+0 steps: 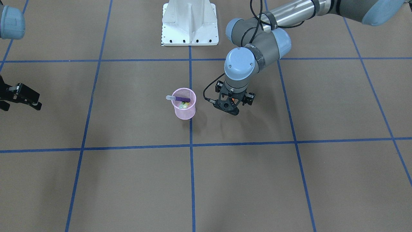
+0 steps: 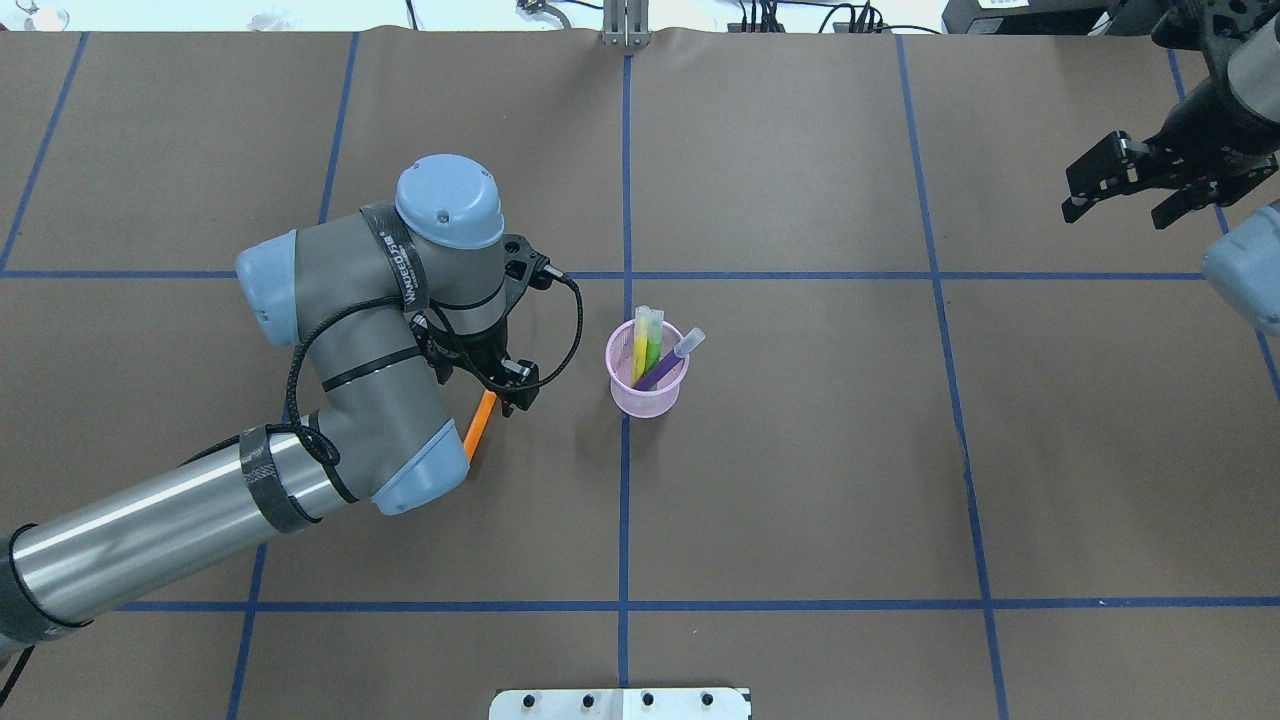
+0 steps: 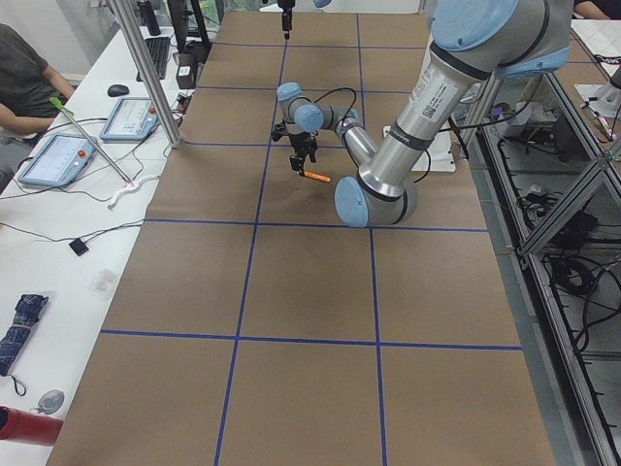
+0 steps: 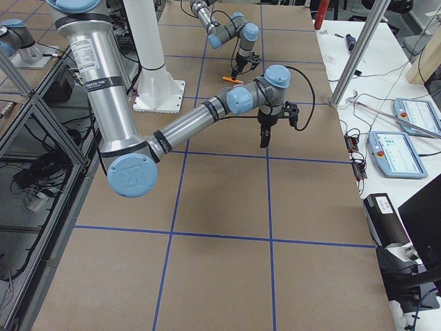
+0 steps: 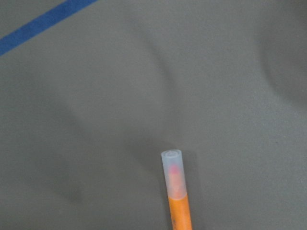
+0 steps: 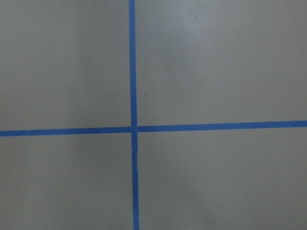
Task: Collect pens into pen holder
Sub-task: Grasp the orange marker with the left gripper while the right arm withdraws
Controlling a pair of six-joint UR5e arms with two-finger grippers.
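The pink mesh pen holder point(image 2: 647, 392) stands upright near the table's middle and also shows in the front view point(image 1: 185, 111). The yellow pen point(image 2: 640, 345), green pen point(image 2: 654, 345) and purple pen point(image 2: 672, 365) stand in it, cap ends up. My left gripper point(image 2: 497, 398) is to the holder's left, open above the orange pen point(image 2: 479, 425), which lies on the paper. The left wrist view shows that pen's pale cap end point(image 5: 173, 172) on bare table. My right gripper point(image 2: 1120, 212) is open and holds nothing, far off at the right edge.
Brown paper with a blue tape grid point(image 2: 626, 500) covers the table. The white robot base plate point(image 1: 190, 24) stands at the robot's side. The right wrist view shows only a tape crossing point(image 6: 133, 129).
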